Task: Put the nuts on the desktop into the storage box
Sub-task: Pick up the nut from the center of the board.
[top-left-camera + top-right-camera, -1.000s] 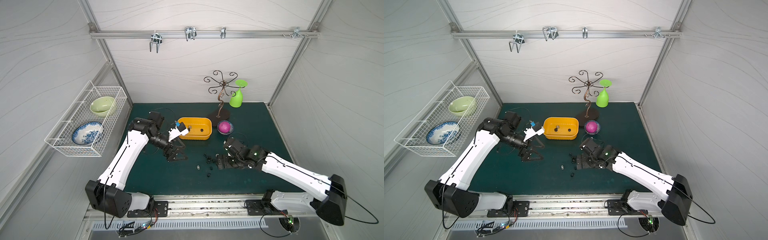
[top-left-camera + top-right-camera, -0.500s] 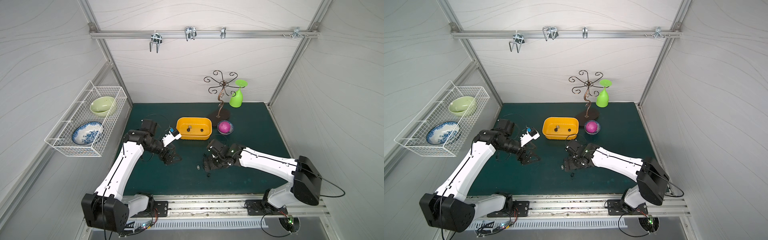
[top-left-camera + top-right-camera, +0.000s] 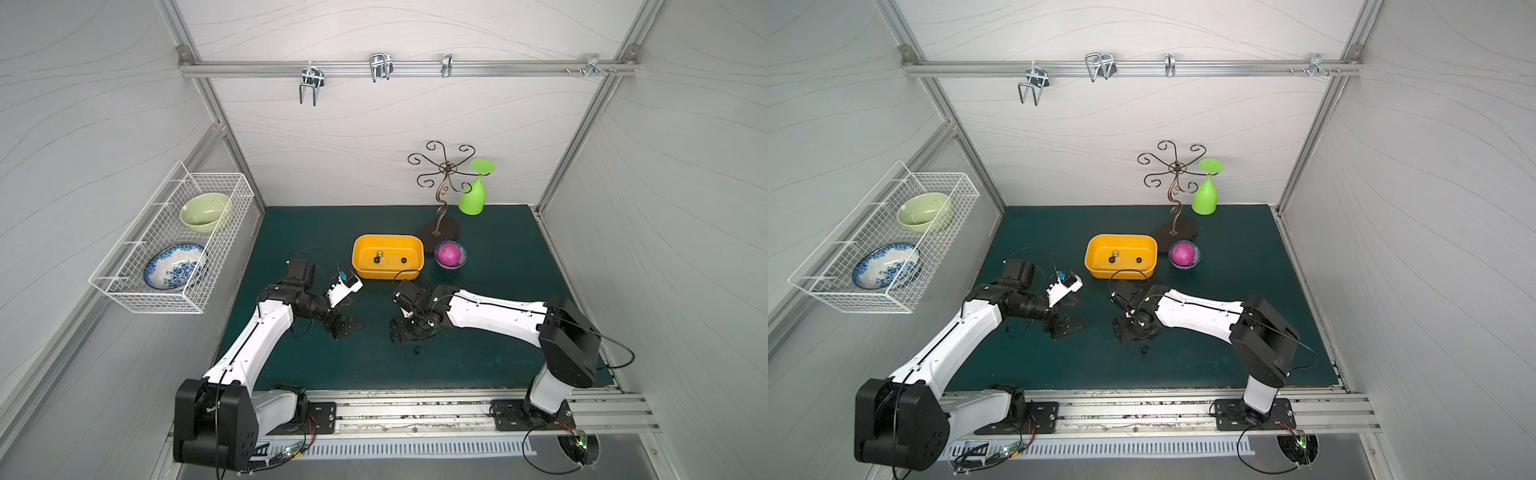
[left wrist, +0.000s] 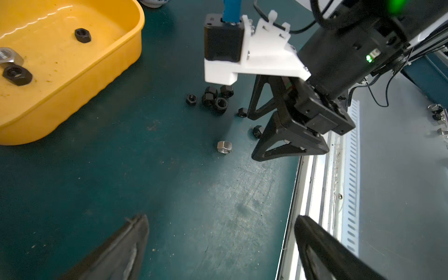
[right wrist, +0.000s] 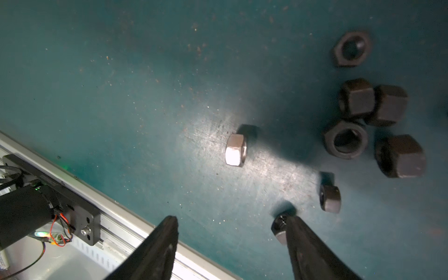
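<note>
Just ahead of the gaping right pincer (image 5: 230,221), one silver nut (image 5: 235,150)

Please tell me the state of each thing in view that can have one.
left gripper: open, empty.
right gripper: open, holding nothing.
storage box: holds three nuts.
other nuts: loose on the desktop.
green glass: upside down.
wire basket: holds two bowls.

storage box (image 3: 387,272): on the desktop (image 3: 478,353)
three nuts (image 3: 403,260): in the storage box
loose nuts (image 4: 221,103): before the storage box
bowl (image 3: 451,267): just right of the storage box
</note>
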